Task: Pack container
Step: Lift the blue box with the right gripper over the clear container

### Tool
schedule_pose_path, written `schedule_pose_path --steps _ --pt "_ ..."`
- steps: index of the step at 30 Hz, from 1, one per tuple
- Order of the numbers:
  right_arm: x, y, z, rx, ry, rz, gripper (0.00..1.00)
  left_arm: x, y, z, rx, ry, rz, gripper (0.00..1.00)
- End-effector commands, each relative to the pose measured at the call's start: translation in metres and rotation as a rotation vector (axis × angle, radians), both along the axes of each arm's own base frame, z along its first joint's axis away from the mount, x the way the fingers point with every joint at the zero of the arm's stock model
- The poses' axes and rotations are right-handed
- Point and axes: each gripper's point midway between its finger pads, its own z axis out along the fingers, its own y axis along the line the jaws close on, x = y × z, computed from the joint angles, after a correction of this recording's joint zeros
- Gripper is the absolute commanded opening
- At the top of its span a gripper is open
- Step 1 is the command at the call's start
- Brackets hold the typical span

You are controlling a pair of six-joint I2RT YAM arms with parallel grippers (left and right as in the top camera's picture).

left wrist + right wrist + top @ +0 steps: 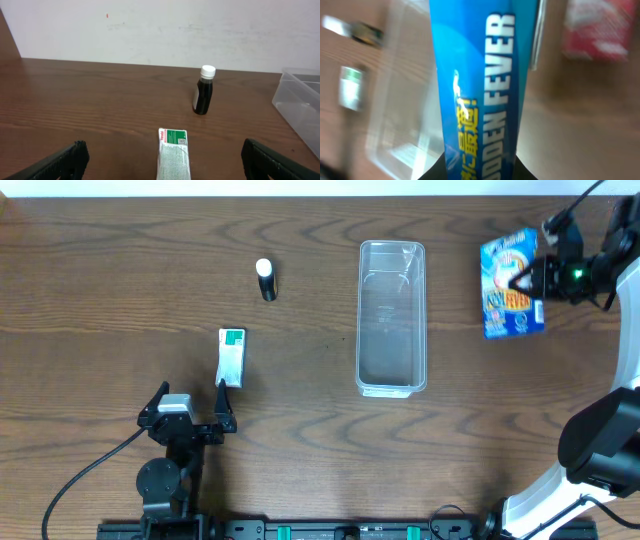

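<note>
The clear plastic container (392, 317) stands empty at the table's middle; it also shows in the left wrist view (300, 100) and, blurred, in the right wrist view (405, 110). My right gripper (530, 280) is shut on the blue Kool Fever box (512, 284), held above the table right of the container; the box fills the right wrist view (480, 90). My left gripper (190, 408) is open and empty at the front left, just in front of a white-and-green carton (231, 356), which lies between its fingers' line of sight (173, 155). A small dark bottle with a white cap (266, 280) stands upright (203, 91).
A blurred red-and-white box (595, 30) shows at the upper right of the right wrist view. A white wall rises behind the table's far edge (160, 30).
</note>
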Motion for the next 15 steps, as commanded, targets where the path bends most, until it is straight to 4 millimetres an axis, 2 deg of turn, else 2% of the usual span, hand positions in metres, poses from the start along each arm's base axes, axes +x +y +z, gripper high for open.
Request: schedule_pose_path --steps 1,6,12,15 --pt "0.008 0.051 0.047 0.279 -0.069 0.051 0.18 -0.001 0.000 -0.015 0.002 0.044 -0.005 0.98" --pt "0.023 0.078 0.044 0.260 -0.071 0.049 0.18 -0.001 0.000 -0.015 0.002 0.044 -0.005 0.98" --pt "0.047 0.121 0.041 0.192 -0.077 -0.018 0.18 -0.001 0.000 -0.015 0.002 0.045 -0.005 0.98" --pt "0.051 0.142 0.040 0.174 -0.078 -0.037 0.18 -0.001 0.000 -0.015 0.002 0.045 -0.005 0.98"
